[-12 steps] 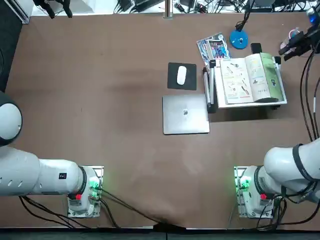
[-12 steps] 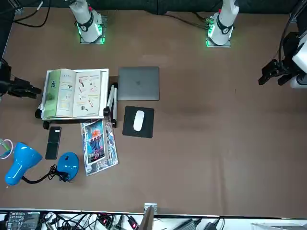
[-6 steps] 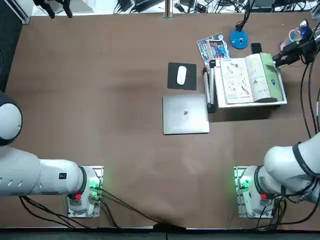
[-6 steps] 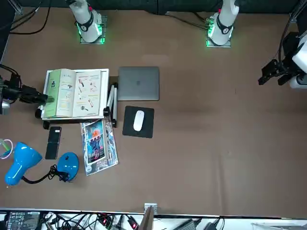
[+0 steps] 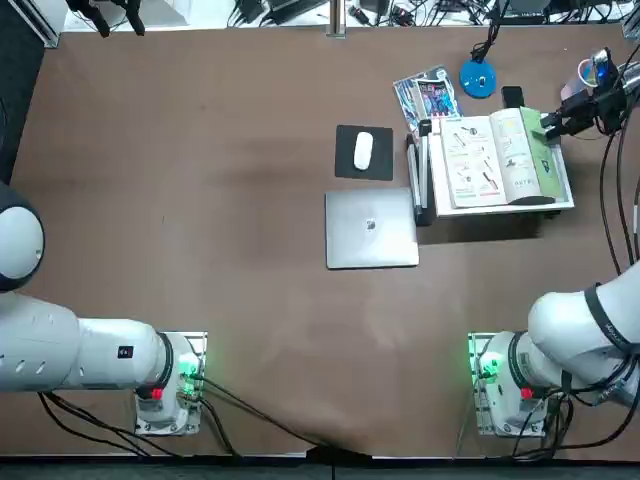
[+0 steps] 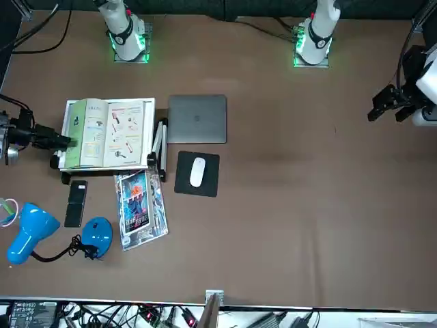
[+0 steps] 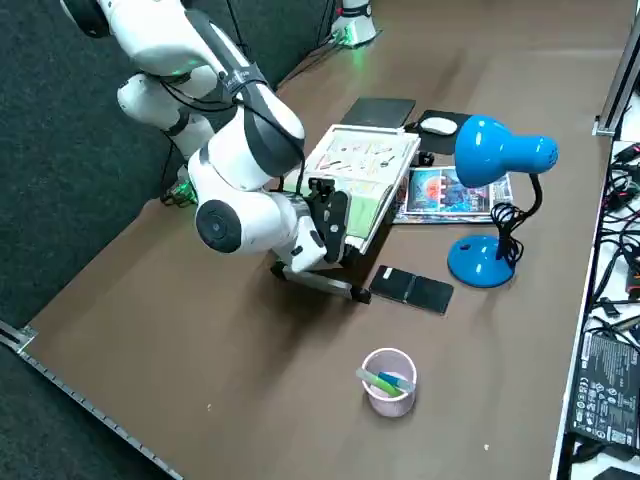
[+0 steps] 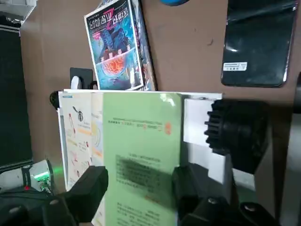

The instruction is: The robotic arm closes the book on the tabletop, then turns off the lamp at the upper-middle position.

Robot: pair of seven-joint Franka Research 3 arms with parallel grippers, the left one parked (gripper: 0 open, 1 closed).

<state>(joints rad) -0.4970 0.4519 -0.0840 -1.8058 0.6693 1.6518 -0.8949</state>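
1. The book is lying open on its stand on the worktop; closing is not yet done.
2. The tool, fingers apart, is straddling the green page's outer edge.
3. The lamp is waiting untouched beyond the book.

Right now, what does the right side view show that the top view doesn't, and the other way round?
Only the right side view shows the lamp head, blue and raised over the table on its neck. Only the top view shows the parked left arm. Both show the open book, the hand at its green cover edge, the lamp base, the booklet, the mouse and the laptop.
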